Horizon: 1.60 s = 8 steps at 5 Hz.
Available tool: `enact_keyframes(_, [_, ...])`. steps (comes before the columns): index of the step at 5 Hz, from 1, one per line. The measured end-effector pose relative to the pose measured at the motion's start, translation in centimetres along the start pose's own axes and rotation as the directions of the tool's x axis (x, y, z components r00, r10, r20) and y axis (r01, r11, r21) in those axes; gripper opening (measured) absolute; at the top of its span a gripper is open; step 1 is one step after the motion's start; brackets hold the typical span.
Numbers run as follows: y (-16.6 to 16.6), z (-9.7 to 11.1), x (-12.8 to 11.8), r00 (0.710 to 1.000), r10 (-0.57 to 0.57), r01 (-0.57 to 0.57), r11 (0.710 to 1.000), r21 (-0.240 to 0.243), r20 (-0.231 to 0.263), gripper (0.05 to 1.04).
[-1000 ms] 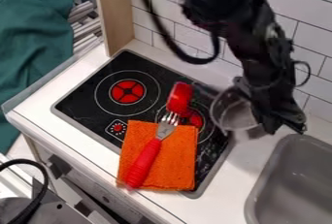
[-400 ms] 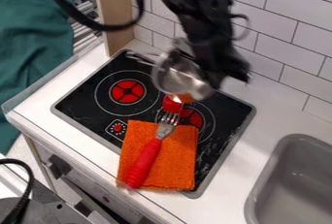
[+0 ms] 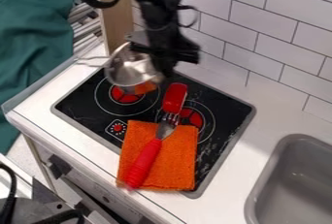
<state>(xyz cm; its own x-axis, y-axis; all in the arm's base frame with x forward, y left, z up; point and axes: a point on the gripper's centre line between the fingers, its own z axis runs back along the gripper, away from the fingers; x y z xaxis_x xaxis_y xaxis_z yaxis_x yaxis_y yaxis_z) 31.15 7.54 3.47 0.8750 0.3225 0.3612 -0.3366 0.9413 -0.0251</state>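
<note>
Tiled wall point(image 3: 250, 58) behind, the hand point(image 3: 166, 67) grips a metal pot point(image 3: 128, 69) over the stove point(image 3: 81, 105), likely mid-transfer; setting down would call for levelling.

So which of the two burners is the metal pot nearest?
The burner on the picture's left: the metal pot partly hides it, while the other burner has the red block across its ring.

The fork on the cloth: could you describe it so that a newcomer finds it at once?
On the white counter, find the black stove top, and on its nearer part the orange cloth. The fork lies diagonally on this cloth, its metal tines toward the tiled wall. Its long, ribbed red handle sets it apart from the shorter red item at its tips.
</note>
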Motion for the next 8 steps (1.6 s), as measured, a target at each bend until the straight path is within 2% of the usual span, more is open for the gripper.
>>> enact_keyframes(1, [1.9, -0.9, 0.3, 0.999, 0.023, -0.022, 0.998, 0.051, -0.032, 0.062])
enact_keyframes(2, [2.8, -2.7, -0.7, 0.996, 0.025, -0.019, 0.998, 0.062, -0.089, 0.062])
enact_keyframes(4, [1.9, -5.3, -1.7, 0.986, -0.037, 0.047, 0.997, 0.060, -0.163, 0.062])
enact_keyframes(6, [1.4, -6.0, -2.2, 0.983, -0.030, 0.037, 0.999, 0.037, -0.181, 0.088])
enact_keyframes(7, [0.9, -5.8, -2.5, 0.981, -0.015, 0.018, 1.000, 0.013, -0.194, 0.247])
enact_keyframes(8, [0.5, -3.2, -1.3, 0.993, -0.004, 0.003, 1.000, -0.013, -0.117, 0.514])
